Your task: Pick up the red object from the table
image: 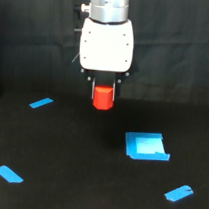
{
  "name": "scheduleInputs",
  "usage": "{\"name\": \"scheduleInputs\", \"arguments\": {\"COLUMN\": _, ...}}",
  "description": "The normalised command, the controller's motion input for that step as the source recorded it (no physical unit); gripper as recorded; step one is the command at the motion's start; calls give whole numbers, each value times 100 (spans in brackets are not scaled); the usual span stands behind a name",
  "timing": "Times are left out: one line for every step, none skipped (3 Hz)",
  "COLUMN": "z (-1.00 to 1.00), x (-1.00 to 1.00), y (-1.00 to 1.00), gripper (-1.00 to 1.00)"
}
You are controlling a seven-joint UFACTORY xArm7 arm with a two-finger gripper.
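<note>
A black curtain hangs behind a matte black table (89,161), whose surface carries a few short blue tape strips (41,102) and a blue square tray-like piece (147,146) toward the exterior view's right. Above the middle of the scene the arm's white gripper (103,95) points straight down, its two short dark fingers closed against the sides of the red object (103,98). The block sits between them with its lower half showing below the fingertips, and it appears to be clear of the table, though the dark surface shows no plain shadow or gap to confirm this.

The main risk is a slip. The fingers seem to catch only the upper part of the block, so a sharp lift or sideways swing could let it rotate or drop out. If the block is rounded or hexagonal, contact may rest on narrow edges, which would weaken the hold. A fall from here could send it rolling toward the tray-like piece or off the table's edge.
</note>
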Motion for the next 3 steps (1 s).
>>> {"name": "scheduleInputs", "arguments": {"z": -3, "x": 1, "y": -1, "gripper": -100}}
{"name": "scheduleInputs", "arguments": {"z": -3, "x": -6, "y": 10, "gripper": -100}}
{"name": "scheduleInputs", "arguments": {"z": 5, "x": 7, "y": 1, "gripper": -100}}
